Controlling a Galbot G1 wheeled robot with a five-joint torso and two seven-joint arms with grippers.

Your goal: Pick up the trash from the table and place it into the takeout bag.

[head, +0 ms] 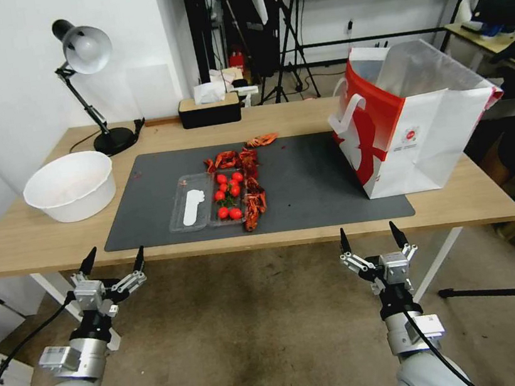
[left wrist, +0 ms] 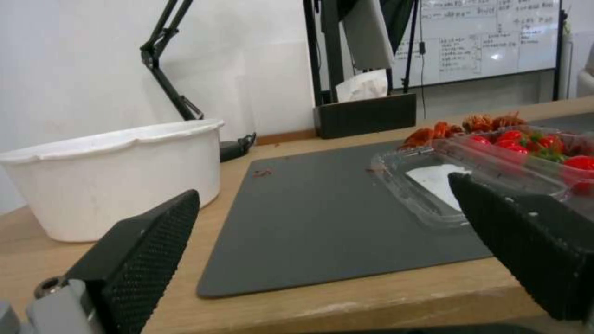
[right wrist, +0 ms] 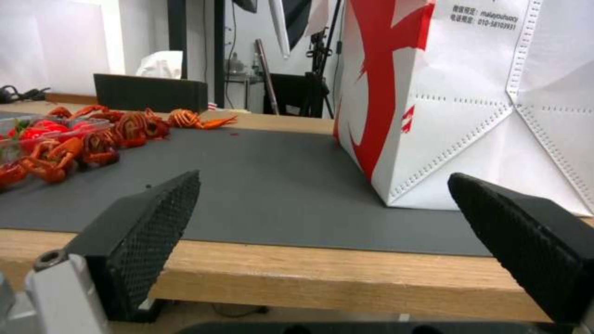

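Red crayfish shells, the trash in view, lie scattered on the dark grey mat in the middle of the table, beside and behind a clear tray of tomatoes. The right wrist view has the shells off to one side. The takeout bag stands upright and open-topped at the mat's right end; its white and red wall is close before the right gripper. My left gripper and right gripper both hover open and empty just short of the table's front edge.
A big white bowl sits at the table's left end, close ahead of the left gripper. A desk lamp and a black tissue box stand along the back. A tripod leg lies on the floor to the right.
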